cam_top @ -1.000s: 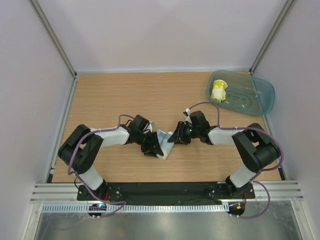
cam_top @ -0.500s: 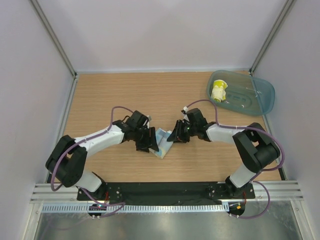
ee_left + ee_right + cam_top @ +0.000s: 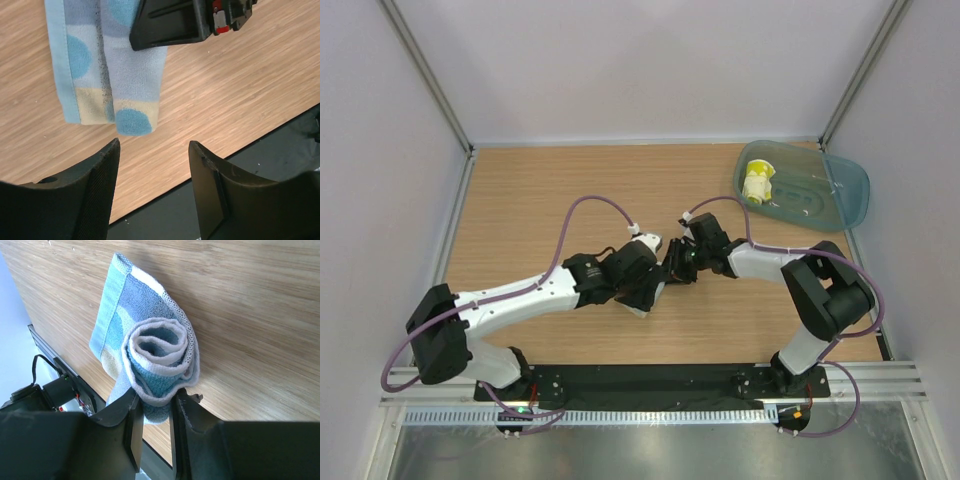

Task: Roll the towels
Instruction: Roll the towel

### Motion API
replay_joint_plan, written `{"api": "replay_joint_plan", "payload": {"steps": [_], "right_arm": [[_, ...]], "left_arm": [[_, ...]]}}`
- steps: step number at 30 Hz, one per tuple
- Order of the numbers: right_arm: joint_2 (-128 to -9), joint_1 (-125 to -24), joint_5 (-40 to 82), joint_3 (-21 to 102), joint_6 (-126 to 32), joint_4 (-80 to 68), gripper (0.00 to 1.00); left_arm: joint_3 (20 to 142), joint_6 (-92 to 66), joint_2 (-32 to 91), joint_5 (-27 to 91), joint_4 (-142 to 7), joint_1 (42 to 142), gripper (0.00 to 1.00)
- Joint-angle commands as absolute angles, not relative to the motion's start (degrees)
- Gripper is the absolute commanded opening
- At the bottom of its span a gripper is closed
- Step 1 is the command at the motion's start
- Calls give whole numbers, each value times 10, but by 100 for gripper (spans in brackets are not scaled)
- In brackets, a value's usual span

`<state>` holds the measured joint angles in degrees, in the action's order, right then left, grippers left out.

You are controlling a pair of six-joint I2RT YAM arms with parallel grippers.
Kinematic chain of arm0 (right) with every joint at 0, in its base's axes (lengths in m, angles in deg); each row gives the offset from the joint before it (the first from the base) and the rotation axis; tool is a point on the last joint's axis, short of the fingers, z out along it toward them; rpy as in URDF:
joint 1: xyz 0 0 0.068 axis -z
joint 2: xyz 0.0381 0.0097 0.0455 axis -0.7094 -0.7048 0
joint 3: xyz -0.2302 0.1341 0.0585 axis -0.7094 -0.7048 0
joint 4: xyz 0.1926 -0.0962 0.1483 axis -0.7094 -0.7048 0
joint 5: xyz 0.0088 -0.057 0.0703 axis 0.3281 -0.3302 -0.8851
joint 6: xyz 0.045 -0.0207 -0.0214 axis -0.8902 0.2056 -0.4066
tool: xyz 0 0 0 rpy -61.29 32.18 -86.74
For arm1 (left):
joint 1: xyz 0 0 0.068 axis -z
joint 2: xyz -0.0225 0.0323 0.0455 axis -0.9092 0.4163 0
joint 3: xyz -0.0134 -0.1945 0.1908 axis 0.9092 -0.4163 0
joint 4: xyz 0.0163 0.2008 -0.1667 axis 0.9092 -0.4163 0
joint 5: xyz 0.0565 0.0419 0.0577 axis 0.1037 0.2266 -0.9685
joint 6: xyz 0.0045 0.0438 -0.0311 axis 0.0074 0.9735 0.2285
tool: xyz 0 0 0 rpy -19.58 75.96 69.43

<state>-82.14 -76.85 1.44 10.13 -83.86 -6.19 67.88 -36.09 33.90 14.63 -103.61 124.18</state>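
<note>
Right wrist view: right gripper [image 3: 152,405] pinches the rolled end of the blue towel [image 3: 150,347], midway along the table [image 3: 520,200] near edge. Left gripper [image 3: 153,149] spread above the flat tail. Rolling underway; next likely needs turning the roll along the tail.

A pale wooden table [image 3: 540,190] with a fine straight grain filled the floor of a white-walled enclosure [image 3: 640,70]. Aluminium posts [image 3: 425,75] rose from its far left and far right corners. A translucent teal tray [image 3: 825,200], rounded and with a moulded floor, sat in the far right corner, close to the right wall. Along the near edge of the table a black base plate [image 3: 650,380] ran from left to right, with silver rails [image 3: 420,385] showing at either end. Nearer still lay a white slotted cable duct [image 3: 650,415] and, nearest of all, a sheet of brushed metal [image 3: 650,455].
</note>
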Motion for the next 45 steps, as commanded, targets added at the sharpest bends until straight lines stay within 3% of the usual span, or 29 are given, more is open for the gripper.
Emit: {"api": "replay_joint_plan", "payload": {"steps": [1, 34, 37, 41, 45], "right_arm": [[-829, -774, 20, 122, -830, -75, 27], [-855, -774, 14, 136, -814, -97, 26], [-858, -774, 13, 137, -813, -100, 26], [-860, -774, 13, 141, -809, -108, 27], [-861, -774, 13, 142, -802, -115, 28]], "left_arm": [[699, -333, 358, 91, -1032, 1254, 58], [672, -330, 550, 107, -948, 1275, 57], [675, -328, 557, 120, -945, 1268, 52], [672, -324, 579, 146, -942, 1252, 29], [683, -318, 595, 169, -944, 1245, 16]]}}
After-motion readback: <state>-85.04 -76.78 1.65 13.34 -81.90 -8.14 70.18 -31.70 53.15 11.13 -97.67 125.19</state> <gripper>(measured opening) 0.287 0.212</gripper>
